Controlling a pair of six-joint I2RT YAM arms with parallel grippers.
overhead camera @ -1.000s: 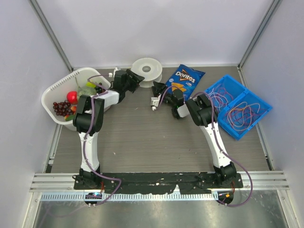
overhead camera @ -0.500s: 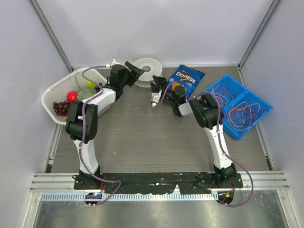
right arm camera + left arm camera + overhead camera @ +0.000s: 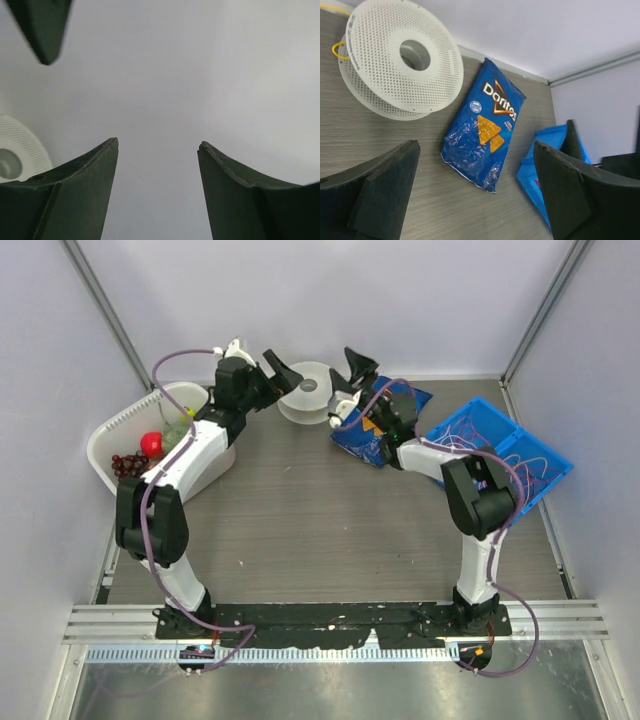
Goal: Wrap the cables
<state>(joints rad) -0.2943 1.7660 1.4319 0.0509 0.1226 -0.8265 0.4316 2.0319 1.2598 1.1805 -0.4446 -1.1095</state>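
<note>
I hold my left gripper (image 3: 475,150) and right gripper (image 3: 157,142) spread wide, both empty; a thin yellow cable (image 3: 336,50) loop (barely showing) curls ahead-left of the left one.

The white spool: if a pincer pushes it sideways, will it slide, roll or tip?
Probably light: the spool has thin perforated flanges. It seems to lie flat on one flange, so it would likely slide, not roll.
</note>
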